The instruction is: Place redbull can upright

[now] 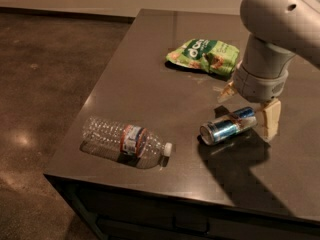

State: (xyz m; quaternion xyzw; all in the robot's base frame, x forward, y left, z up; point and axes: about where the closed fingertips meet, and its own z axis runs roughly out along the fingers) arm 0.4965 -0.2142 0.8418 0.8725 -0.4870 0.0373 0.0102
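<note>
The redbull can (pixel 227 127) lies sideways on the bench (pixel 145 79), past the water bottle (pixel 122 140) cap; your claw (pixel 246 115) stands open astride its far end. It seems light, slippery, thin-walled: pinch mid-body gently.

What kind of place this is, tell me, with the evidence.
Probably an office break area: a dark counter, polished concrete floor, a chip bag and water bottle. The gripper, open, straddles the lying redbull can.

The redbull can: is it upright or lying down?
Lying on its side: the redbull can rests lengthwise on the table, gripper at its far end.
</note>
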